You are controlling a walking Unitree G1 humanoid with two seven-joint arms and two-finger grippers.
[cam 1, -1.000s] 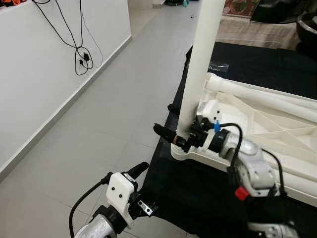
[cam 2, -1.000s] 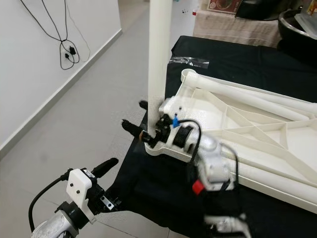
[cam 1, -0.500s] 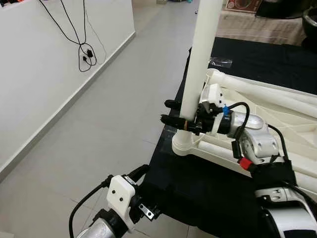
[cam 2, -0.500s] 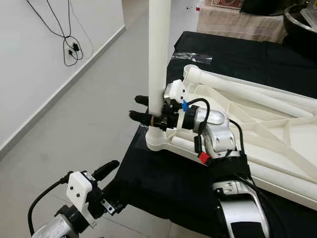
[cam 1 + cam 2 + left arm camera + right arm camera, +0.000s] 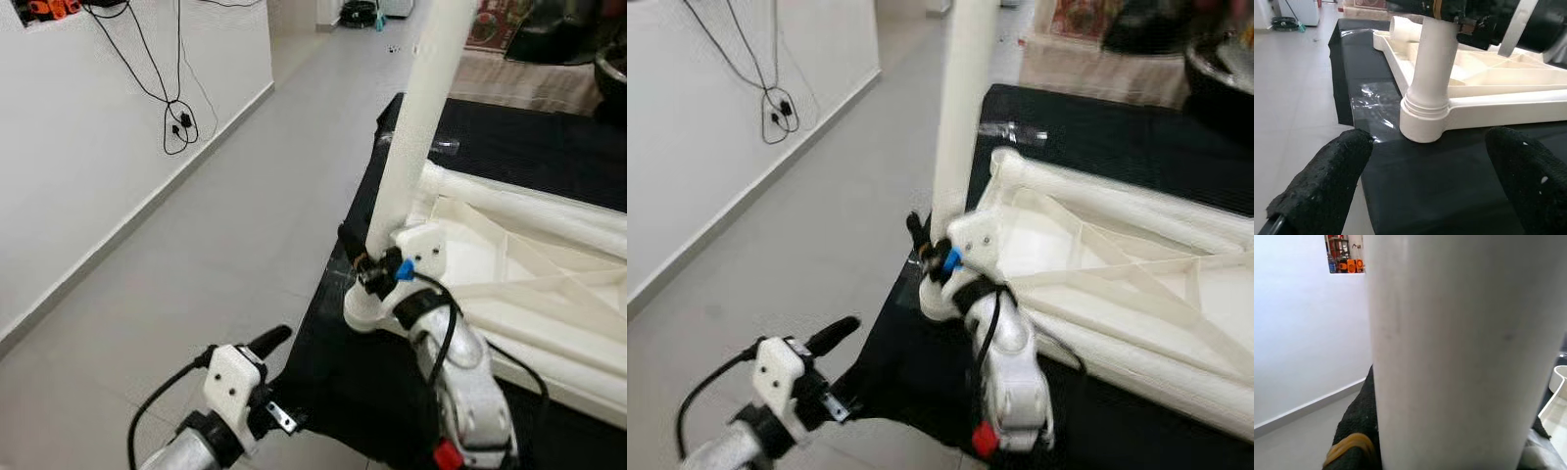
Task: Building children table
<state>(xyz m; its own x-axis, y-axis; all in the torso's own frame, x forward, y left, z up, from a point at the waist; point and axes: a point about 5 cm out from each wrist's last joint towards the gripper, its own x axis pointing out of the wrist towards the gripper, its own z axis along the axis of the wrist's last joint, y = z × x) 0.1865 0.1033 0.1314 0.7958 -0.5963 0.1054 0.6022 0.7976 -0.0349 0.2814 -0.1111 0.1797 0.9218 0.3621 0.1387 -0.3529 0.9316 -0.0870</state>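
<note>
A white tabletop (image 5: 509,269) lies upside down on a black cloth (image 5: 343,387). A thick white table leg (image 5: 416,127) stands upright, leaning a little, in the round corner socket (image 5: 364,309) at the tabletop's near left corner. My right gripper (image 5: 359,258) is shut on the leg just above the socket; in the right wrist view the leg (image 5: 1449,352) sits between the black fingers (image 5: 1352,450). My left gripper (image 5: 1425,183) hangs open, low and to the left, facing the socket (image 5: 1422,122) with nothing between its fingers.
Grey tiled floor (image 5: 216,235) stretches to the left as far as a white wall with dangling black cables (image 5: 178,122). A clear plastic wrapper (image 5: 1014,132) lies on the cloth behind the tabletop. A beige mat (image 5: 529,73) lies further back.
My right forearm has swung from the right of the leg round to its near side, the gripper still shut on the leg's base. The left gripper has hardly moved. The camera shifted.
</note>
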